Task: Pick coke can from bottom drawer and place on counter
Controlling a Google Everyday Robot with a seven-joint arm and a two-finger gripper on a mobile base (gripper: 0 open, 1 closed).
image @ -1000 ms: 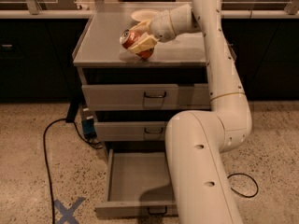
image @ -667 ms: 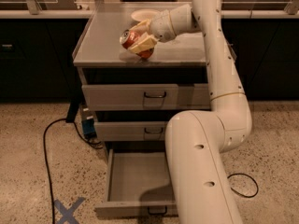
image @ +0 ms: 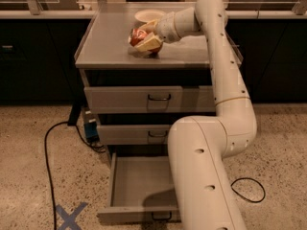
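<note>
The red coke can (image: 138, 35) is held between the cream fingers of my gripper (image: 145, 36) over the middle of the grey counter (image: 110, 47), at or just above its surface. The gripper is shut on the can, which lies tilted on its side in the grasp. The bottom drawer (image: 139, 186) stands pulled open near the floor, its grey floor bare; my arm's lower link covers its right part.
A cream bowl (image: 147, 16) sits at the back of the counter, just behind the gripper. Two upper drawers (image: 144, 98) are closed. A black cable (image: 48, 147) and a blue tape cross (image: 69, 217) lie on the speckled floor at left.
</note>
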